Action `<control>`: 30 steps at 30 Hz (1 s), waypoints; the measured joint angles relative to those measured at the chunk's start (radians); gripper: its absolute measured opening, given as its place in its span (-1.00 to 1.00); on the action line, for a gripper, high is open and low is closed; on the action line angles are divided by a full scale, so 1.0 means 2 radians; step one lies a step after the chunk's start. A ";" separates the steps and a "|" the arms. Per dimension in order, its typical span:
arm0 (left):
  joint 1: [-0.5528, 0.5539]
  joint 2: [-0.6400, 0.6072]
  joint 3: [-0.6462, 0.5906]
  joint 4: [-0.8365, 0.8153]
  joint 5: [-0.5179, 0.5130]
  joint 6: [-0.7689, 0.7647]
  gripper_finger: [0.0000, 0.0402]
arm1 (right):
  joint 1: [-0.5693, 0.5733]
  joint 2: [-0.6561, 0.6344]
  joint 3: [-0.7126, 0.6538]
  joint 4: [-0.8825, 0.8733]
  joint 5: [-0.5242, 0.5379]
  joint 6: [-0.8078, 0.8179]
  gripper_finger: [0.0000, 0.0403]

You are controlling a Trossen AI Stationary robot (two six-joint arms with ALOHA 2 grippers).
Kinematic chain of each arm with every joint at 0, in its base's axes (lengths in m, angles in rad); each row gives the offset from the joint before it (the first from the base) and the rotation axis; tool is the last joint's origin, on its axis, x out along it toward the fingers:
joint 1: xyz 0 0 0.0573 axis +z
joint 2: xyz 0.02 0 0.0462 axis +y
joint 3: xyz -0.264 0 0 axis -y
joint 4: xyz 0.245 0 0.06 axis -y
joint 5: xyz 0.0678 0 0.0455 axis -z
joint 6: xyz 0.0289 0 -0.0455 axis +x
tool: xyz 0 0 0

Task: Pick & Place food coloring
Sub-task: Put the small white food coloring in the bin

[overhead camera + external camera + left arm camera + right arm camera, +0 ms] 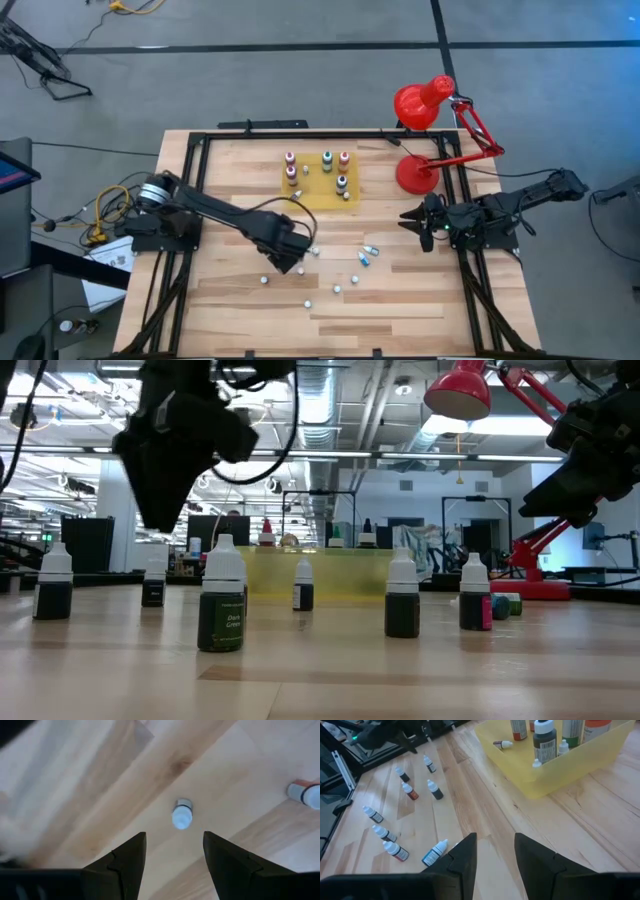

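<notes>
1. The left pincer (pixel 287 262) hangs above the middle of the wooden surface (pixel 220 300) with its fingers (pixel 125 862) spread and nothing between them; directly beneath it stands one small white-capped bottle (pixel 181 814), seen cap-up on the boards.
2. Around it lie the scattered food coloring bottles (pixel 350 272) — a loose spread across the near half of the surface, some upright, some on their sides, among them a dark green bottle (pixel 221 606) standing closest to the low camera.
3. Toward the far side sits the yellow tray (pixel 320 192), holding several larger upright bottles (pixel 327 160) and a couple of tiny ones lying at its near edge.
4. The red desk lamp (pixel 425 110) stands at the far right corner, its base just beside the tray's right end.
5. The right pincer (pixel 415 222) waits at the right edge of the surface — fingers (pixel 462 860) parted, holding nothing, pointed toward the scattered bottles.
</notes>
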 joint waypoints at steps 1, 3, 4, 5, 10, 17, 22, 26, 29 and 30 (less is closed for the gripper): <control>0.001 -0.013 -0.022 0.025 0.005 -0.006 -0.05 | 0.000 0.000 0.000 0.000 0.000 0.000 -0.39; 0.003 -0.030 -0.057 0.068 0.008 -0.019 -0.05 | 0.000 0.000 0.000 0.000 0.000 0.000 -0.39; 0.003 -0.034 -0.072 0.084 0.012 -0.025 -0.05 | 0.000 0.000 0.000 0.000 0.000 0.000 -0.39; 0.003 -0.037 -0.085 0.097 0.013 -0.027 -0.05 | 0.000 0.000 0.000 0.000 0.000 0.000 -0.39; 0.003 -0.037 -0.126 0.157 0.010 -0.027 -0.05 | 0.000 0.000 0.000 0.000 0.000 0.000 -0.39; 0.004 -0.037 -0.143 0.196 -0.005 -0.021 -0.05 | 0.000 0.000 0.000 0.000 0.000 0.000 -0.39; 0.004 -0.037 -0.144 0.191 0.011 -0.022 -0.16 | 0.000 0.000 0.000 0.000 0.000 0.000 -0.39; 0.004 -0.037 -0.144 0.188 0.014 -0.024 -0.38 | 0.000 0.000 0.000 0.000 0.000 0.000 -0.39; 0.006 -0.037 -0.144 0.188 0.014 -0.021 -0.59 | 0.000 0.000 0.000 0.000 0.000 0.000 -0.39; 0.007 -0.037 -0.144 0.188 0.014 -0.019 -0.65 | 0.000 0.000 0.000 0.000 0.000 0.000 -0.39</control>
